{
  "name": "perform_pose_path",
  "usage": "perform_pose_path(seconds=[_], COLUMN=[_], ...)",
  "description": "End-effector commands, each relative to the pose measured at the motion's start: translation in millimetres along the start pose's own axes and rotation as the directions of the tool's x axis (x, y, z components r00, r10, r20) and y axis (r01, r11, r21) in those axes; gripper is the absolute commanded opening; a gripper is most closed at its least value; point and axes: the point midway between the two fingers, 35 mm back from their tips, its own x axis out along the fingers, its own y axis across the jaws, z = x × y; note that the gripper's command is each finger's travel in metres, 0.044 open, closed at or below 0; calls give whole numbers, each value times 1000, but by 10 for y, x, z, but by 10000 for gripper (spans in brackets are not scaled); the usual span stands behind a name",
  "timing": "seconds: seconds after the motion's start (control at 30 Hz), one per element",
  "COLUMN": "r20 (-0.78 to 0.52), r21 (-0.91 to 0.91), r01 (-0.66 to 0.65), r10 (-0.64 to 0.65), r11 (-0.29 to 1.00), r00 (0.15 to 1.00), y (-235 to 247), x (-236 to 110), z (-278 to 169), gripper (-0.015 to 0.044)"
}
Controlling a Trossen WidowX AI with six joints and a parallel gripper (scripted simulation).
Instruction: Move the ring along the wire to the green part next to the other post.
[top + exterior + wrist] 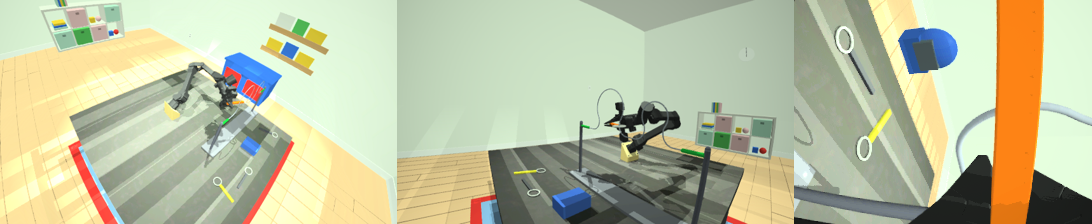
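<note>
My gripper (231, 102) (613, 124) is shut on the orange handle (237, 102) (614, 123) (1018, 83) and holds it up in the air between the two posts. The pale ring (621, 126) lies roughly flat at the handle's end. The thin grey wire (604, 93) (968, 131) loops past it; I cannot tell whether it touches the ring. One post (217, 133) (581, 144) carries a green part (226, 121) (585, 126). The other post (254, 105) (702, 184) carries a green part (263, 90) (693, 152).
The posts stand on a grey base plate (222, 140) (619, 197). A blue block (250, 146) (572, 201), a yellow-handled ring (225, 190) (527, 172) and dark-handled rings (244, 177) (530, 189) lie on the mat. A blue cabinet (254, 71) stands behind.
</note>
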Motion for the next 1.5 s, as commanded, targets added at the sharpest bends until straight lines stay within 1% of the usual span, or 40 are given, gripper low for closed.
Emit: perform_pose_path(seconds=[0.0,0.4,0.73,1.17,1.47], r20=[-10,-14,-8,-10,-16], r21=[-81,-291,-384,-369,-283], r01=[51,160,205,197,154], r10=[-51,-171,-225,-216,-166], r11=[995,943,900,908,947], r00=[999,985,974,976,986], y=[-158,-519,-715,-787,-781], x=[-23,-110,-183,-213,-210], z=[12,87,174,215,213], gripper=[-150,-150,-150,-150,-150])
